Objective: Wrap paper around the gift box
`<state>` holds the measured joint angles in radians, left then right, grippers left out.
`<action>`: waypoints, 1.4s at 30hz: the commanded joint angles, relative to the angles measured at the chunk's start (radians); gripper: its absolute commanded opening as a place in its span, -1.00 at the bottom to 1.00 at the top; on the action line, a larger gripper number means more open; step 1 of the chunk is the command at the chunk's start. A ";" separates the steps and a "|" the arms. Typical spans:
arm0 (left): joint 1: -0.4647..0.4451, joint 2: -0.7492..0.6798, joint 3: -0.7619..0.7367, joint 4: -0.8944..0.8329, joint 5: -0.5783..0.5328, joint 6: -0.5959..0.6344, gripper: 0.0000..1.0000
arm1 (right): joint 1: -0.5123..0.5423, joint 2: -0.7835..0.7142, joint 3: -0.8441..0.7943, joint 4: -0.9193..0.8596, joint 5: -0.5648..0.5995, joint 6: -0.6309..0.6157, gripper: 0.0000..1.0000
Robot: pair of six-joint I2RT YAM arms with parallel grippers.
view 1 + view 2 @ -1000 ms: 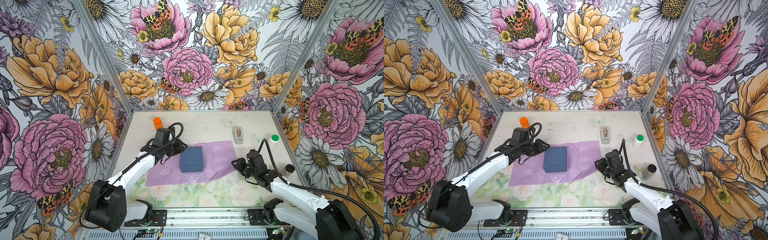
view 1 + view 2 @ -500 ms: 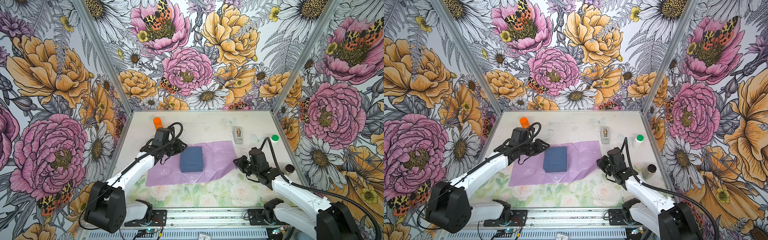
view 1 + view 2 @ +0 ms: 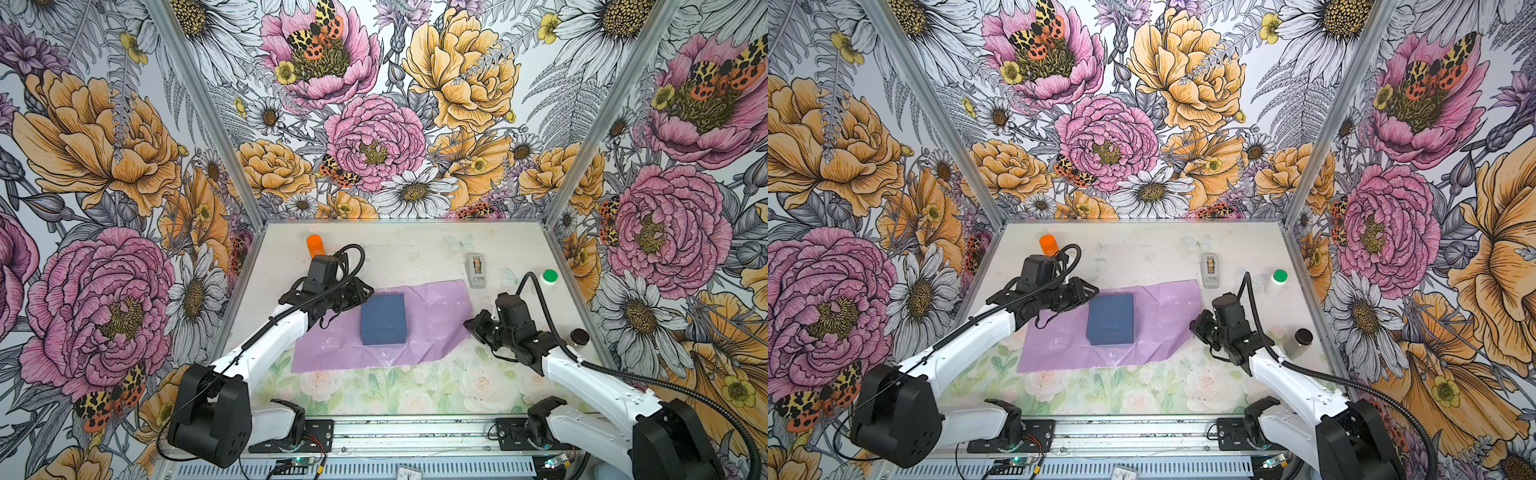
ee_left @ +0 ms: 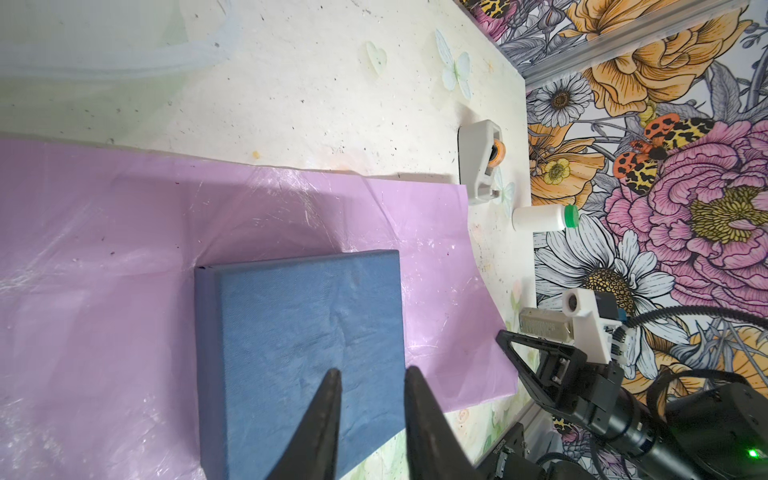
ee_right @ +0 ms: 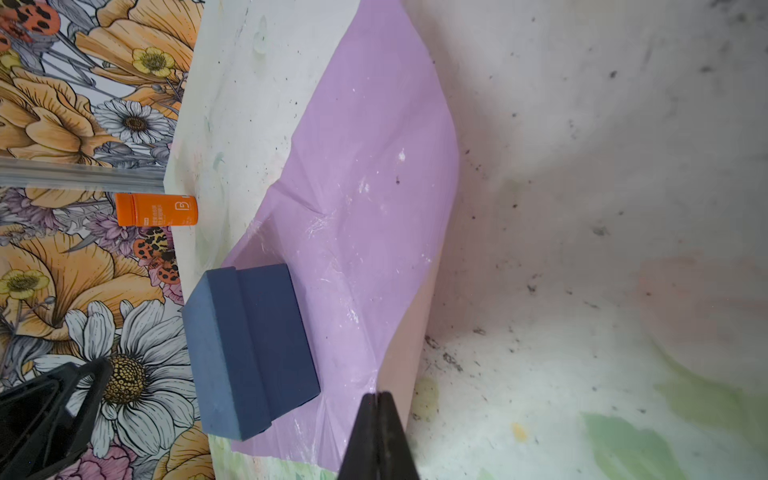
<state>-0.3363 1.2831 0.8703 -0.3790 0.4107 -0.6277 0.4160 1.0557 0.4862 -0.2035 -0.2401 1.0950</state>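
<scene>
The dark navy gift box (image 3: 382, 318) (image 3: 1111, 318) lies flat on the lilac paper (image 3: 432, 307) (image 3: 1163, 307), which is spread on the table. My left gripper (image 3: 366, 296) (image 4: 372, 372) hovers at the box's left edge, open, with nothing between its fingers; the box top (image 4: 307, 332) shows below them. At the sheet's right edge my right gripper (image 3: 468, 326) (image 5: 377, 395) is shut on the paper (image 5: 365, 187). That edge curls up there and shows its pale pink underside.
A grey tape dispenser (image 3: 477, 270) stands behind the sheet's far right corner. A white bottle with a green cap (image 3: 549, 276) and a dark-capped jar (image 3: 578, 336) stand along the right wall. An orange bottle (image 3: 316, 246) stands at the back left.
My right gripper's jaws have closed on the paper's right edge. The left gripper's fingers have parted a little over the box. Box and sheet have stayed in place.
</scene>
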 commanded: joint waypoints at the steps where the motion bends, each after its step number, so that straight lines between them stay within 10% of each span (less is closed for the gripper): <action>1: -0.004 -0.002 0.036 0.002 0.025 -0.005 -0.22 | 0.062 0.028 0.088 0.007 0.015 -0.084 -1.00; 18: -0.087 0.100 0.093 0.131 0.161 -0.102 0.19 | 0.412 0.329 0.391 0.047 0.005 -0.360 -1.00; 42: -0.086 0.158 0.042 0.118 0.096 -0.094 0.11 | 0.474 0.389 0.420 0.133 0.001 -0.370 -1.00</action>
<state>-0.4206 1.4357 0.9234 -0.2810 0.5243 -0.7166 0.8806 1.4376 0.8803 -0.1150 -0.2401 0.7387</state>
